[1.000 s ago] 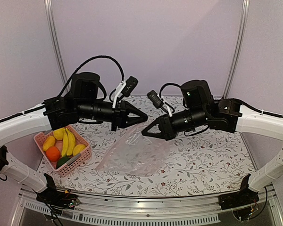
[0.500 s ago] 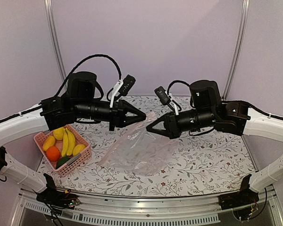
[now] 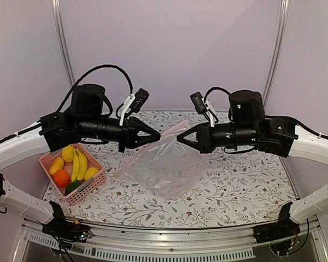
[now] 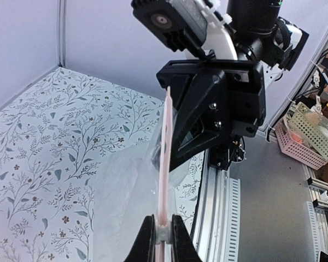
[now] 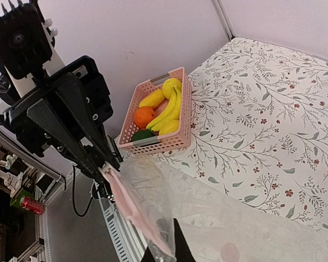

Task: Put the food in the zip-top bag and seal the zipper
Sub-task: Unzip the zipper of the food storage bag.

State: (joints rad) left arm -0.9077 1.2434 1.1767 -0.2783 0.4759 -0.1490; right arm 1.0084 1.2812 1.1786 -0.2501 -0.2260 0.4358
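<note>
**Zip-top bag.** The zip-top bag (image 3: pixel 165 173) is a large, clear, crinkled film pouch. Its mouth end is raised above the desk (image 3: pixel 238 183) between the two arms. Its lower body slopes down and hangs above the floral surface at the centre. The zipper (image 4: pixel 164 164) shows as a thin, pale pink strip along the mouth edge. It runs from beside the right claw down past the left one.

**Claws.** The left claw (image 4: pixel 163 236) is clamped on the zipper, with the strip pinched between its tips. The right claw (image 5: pixel 166 254) is closed on the clear film beside the strip. The two claws face each other, near but apart.

**Food.** The food (image 3: pixel 76 168) lies in the pink basket (image 5: pixel 165 143) on the left side of the desk, well apart from the bag. It comprises yellow bananas, yellow lemon-like pieces, a round orange and a dark green piece.

**Limits of view.**
- The left wrist view shows the zipper edge-on, so it cannot be told whether the mouth is pressed shut or parted.
- Both wrist views show their own claw tips just above the bottom edge.
- The bag outline is hard to trace against the floral pattern, and the right wrist view cuts off its lower end.
- The green piece is partly hidden behind the basket wall.
</note>
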